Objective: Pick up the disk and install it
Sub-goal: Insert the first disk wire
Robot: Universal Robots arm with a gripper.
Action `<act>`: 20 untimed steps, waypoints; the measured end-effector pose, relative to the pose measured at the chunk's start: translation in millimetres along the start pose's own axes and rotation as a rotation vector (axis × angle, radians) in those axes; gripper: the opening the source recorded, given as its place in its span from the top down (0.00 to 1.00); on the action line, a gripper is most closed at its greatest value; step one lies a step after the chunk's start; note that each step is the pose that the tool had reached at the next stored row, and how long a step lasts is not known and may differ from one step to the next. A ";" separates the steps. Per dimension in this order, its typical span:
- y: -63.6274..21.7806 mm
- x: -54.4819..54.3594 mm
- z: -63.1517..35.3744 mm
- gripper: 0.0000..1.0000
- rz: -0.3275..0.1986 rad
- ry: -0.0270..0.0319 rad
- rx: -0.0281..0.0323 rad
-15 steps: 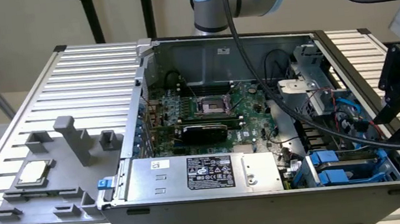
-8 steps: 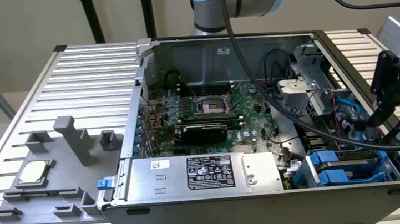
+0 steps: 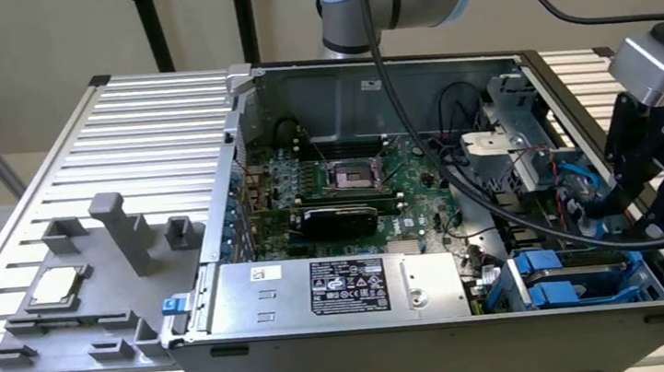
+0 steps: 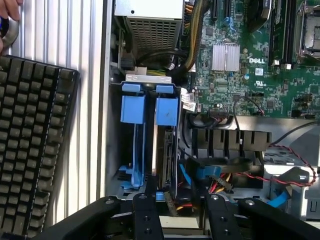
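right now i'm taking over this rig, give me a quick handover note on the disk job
Jaws: open, empty, above the drive bay.
Disk: in its blue frame, standing in the bay beside a second blue frame, inside the computer case.
Done: the disk looks slotted into the bay.
Left: whether it sits fully home cannot be told from here.
Nearby: a keyboard lies beside the case.

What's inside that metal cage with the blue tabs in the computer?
Two blue carriers stand side by side in the cage; one holds a disk, seen edge-on. The robot's fingers cover the rest.
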State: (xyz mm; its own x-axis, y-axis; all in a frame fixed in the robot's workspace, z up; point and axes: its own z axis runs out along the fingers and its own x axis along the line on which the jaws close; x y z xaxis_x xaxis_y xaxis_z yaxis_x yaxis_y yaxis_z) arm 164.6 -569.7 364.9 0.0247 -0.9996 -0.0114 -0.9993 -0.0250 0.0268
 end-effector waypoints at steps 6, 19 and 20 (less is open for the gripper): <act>6.7 -8.2 6.6 0.57 -0.005 0.0063 -0.0003; 13.3 16.7 8.1 0.45 -0.010 0.0031 -0.0017; 12.9 19.7 8.1 0.45 -0.010 -0.0014 -0.0018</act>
State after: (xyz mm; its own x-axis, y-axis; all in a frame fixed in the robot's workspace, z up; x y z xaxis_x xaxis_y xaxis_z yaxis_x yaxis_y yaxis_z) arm 151.9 -589.7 356.9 0.0345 -0.9993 -0.0130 -0.9990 -0.0349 0.0284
